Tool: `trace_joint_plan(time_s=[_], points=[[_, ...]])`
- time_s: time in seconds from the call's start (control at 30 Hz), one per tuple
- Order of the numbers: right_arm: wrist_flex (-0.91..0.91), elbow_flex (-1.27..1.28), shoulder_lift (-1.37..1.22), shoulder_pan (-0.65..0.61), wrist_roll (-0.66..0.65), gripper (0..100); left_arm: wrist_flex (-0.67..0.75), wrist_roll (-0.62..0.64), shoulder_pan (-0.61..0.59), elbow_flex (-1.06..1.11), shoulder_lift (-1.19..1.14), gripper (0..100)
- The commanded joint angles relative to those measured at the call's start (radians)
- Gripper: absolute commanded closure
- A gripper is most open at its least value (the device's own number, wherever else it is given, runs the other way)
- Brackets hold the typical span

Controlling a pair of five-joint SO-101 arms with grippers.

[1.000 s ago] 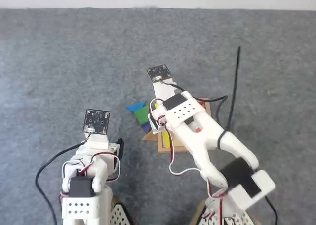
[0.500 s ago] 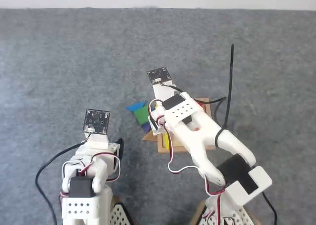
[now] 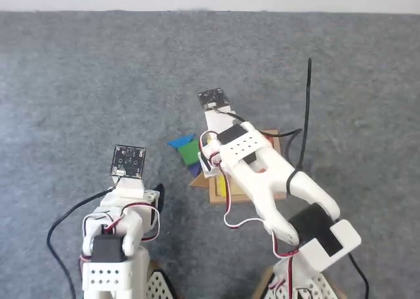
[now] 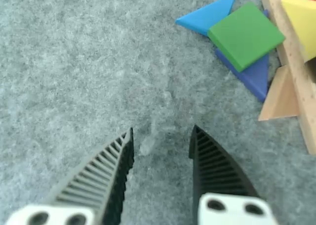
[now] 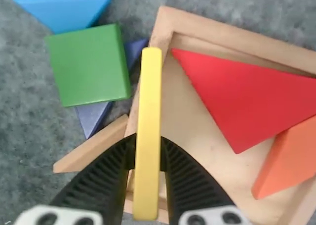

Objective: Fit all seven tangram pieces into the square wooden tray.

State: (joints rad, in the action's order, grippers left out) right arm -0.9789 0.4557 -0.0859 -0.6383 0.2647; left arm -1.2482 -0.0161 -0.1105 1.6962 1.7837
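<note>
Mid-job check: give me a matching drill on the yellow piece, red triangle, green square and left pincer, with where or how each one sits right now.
Things:
1. yellow piece
2. red triangle
3. green square
4. left pincer

States:
A. open above the carpet
B. lying flat inside the tray
C. standing on edge, clamped in the right pincer
D. outside the tray, lying over the dark blue triangle

Pairs: 1-C, 2-B, 3-D, 4-A

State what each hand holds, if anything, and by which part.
Right hand grips the yellow piece by its flat faces, near the middle; left hand holds nothing.
</note>
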Motion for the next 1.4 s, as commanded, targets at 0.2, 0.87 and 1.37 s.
trace_joint_plan(time_s=[0.2, 0.87, 1.37], points=[[0.025, -0.057, 0.005, 0.062, 0.015, 98.8, -0.002, 0.009, -0.003, -0.012, 0.011, 82], [0.005, -0.063, 0.01, -0.051, 0.157, 95.2, -0.002, 0.009, -0.003, -0.012, 0.011, 82], [0.004, -0.057, 0.007, -0.016, 0.153, 69.3, -0.002, 0.009, -0.003, -0.012, 0.011, 82]])
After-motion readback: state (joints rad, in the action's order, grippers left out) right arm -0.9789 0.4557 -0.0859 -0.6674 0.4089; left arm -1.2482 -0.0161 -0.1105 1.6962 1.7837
